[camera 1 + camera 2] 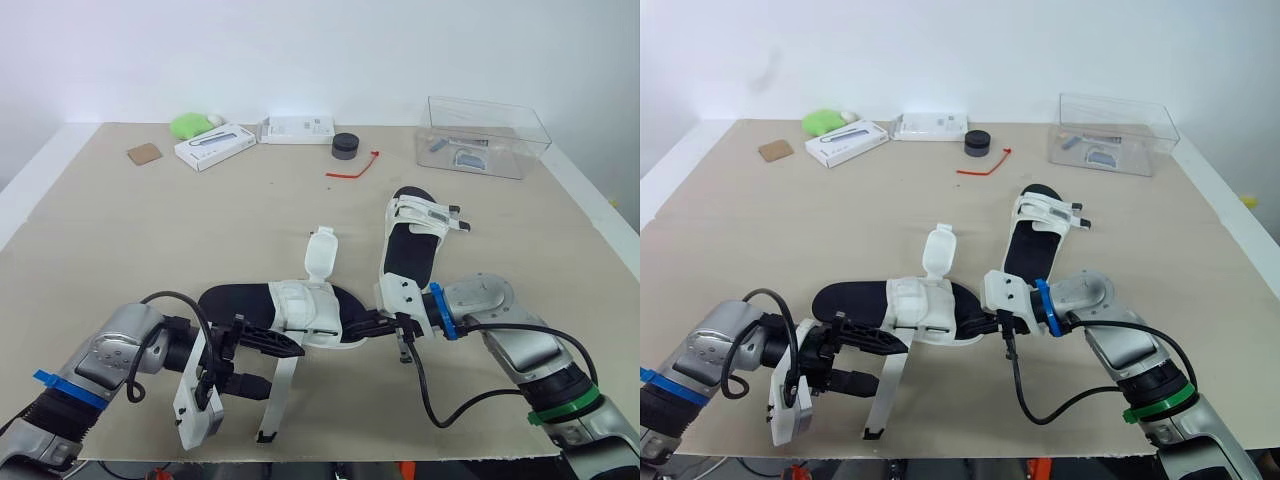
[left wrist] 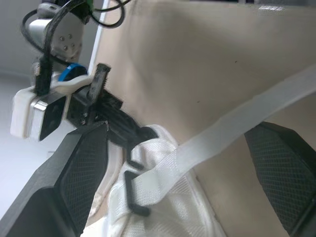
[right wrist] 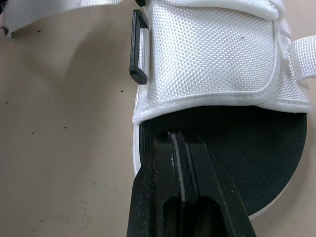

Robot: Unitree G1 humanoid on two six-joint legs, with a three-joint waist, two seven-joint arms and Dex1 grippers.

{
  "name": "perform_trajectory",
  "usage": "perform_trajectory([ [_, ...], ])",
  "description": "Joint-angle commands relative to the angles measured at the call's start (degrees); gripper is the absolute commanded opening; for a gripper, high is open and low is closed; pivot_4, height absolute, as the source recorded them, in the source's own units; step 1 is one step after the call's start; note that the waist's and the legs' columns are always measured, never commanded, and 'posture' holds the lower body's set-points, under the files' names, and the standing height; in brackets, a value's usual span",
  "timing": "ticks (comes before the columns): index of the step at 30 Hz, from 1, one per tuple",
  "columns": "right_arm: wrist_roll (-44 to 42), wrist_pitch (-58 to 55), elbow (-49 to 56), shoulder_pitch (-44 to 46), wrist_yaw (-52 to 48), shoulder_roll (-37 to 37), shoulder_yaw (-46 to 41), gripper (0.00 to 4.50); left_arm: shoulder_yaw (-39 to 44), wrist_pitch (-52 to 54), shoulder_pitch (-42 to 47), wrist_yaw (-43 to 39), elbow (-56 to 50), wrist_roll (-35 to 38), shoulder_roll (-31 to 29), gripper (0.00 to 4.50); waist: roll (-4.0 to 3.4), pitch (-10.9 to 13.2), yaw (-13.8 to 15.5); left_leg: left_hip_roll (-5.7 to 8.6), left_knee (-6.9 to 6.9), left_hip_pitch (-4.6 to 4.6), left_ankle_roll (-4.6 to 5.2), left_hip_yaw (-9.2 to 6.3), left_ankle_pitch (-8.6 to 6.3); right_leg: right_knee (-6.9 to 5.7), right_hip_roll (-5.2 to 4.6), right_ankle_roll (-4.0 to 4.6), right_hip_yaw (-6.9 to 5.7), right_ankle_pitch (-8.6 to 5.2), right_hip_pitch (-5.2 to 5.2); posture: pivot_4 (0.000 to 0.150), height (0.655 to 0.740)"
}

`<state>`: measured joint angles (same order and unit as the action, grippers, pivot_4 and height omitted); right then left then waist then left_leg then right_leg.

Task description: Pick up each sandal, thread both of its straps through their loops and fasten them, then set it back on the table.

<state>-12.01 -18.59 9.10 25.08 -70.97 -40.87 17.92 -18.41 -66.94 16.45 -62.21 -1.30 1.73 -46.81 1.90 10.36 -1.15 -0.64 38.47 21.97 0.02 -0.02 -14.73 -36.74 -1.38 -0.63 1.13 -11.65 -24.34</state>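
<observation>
Done, I judge: the far sandal [image 1: 415, 232], mid-desk [image 1: 110, 250], straps looking fastened (my read only). The near sandal [image 1: 300, 310] is unfinished: short strap [image 1: 320, 256] flipped up, long strap [image 1: 280, 385] loose, its end close to the front edge. Right end effector [image 1: 362, 326] shut, fingertips on its sole. Left end effector [image 1: 258, 362] fingers apart around the long strap. Bare desk on the robot's left; little room in front.

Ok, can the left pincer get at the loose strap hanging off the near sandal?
Probably yes. The left pincer is open, and the loose strap runs between its fingers. Nothing lies between them; the right pincer sits at the other end of the near sandal.
</observation>
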Motion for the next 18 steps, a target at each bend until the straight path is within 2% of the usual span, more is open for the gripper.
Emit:
perform_trajectory([
  [1,0.71,-0.65,0.17,-0.56,0.08,-0.81,-0.07,0.00,-1.56,-1.27,0.07,1.99,-1.19,0.07,-1.13,2.70,0.00,0.00,0.00,0.00,0.00,0.00,0.00,0.00,0.00,0.00,0.00,0.00,0.00,0.00,0.00,0.150,0.7400],
  [6,0.86,-0.56,-0.17,-0.27,0.13,-0.65,0.03,0.00,-2.99,2.16,0.68,3.84,-1.06,-0.84,-0.76,0.22,0.00,0.00,0.00,0.00,0.01,-0.01,0.00,0.05,0.00,0.00,0.00,0.02,0.01,0.02,0.00,0.150,0.7400],
  [7,0.87,-0.55,-0.15,-0.27,0.16,-0.67,0.01,0.00,-3.33,4.58,0.73,4.04,-1.49,0.18,-0.59,0.08,0.00,0.00,0.00,0.00,0.01,-0.01,0.00,0.05,0.00,0.00,0.00,0.02,0.01,0.02,0.00,0.150,0.7400],
  [11,0.99,-0.39,-0.41,-0.12,0.15,-0.74,-0.06,0.00,-3.85,20.91,-0.02,4.18,-5.31,9.23,-0.84,0.08,0.00,0.00,-0.01,0.00,0.02,-0.01,0.00,0.04,0.00,-0.01,0.02,0.01,0.01,0.02,0.00,0.150,0.7400],
  [15,1.19,-0.12,-0.64,-0.13,0.25,-0.73,0.01,0.00,-1.72,48.73,0.99,6.43,-12.61,26.22,-0.08,0.08,0.00,0.00,-0.03,-0.01,0.04,-0.01,0.00,0.01,0.00,-0.06,0.05,0.01,0.00,0.02,0.00,0.150,0.7400],
  [18,1.22,-0.04,-0.71,-0.05,0.23,-0.83,-0.02,0.00,0.37,62.72,2.16,7.51,-18.42,35.29,-0.38,0.08,0.01,0.01,-0.04,-0.02,0.06,-0.01,0.00,-0.05,0.00,-0.08,0.07,0.00,0.00,0.01,0.00,0.150,0.7400],
])
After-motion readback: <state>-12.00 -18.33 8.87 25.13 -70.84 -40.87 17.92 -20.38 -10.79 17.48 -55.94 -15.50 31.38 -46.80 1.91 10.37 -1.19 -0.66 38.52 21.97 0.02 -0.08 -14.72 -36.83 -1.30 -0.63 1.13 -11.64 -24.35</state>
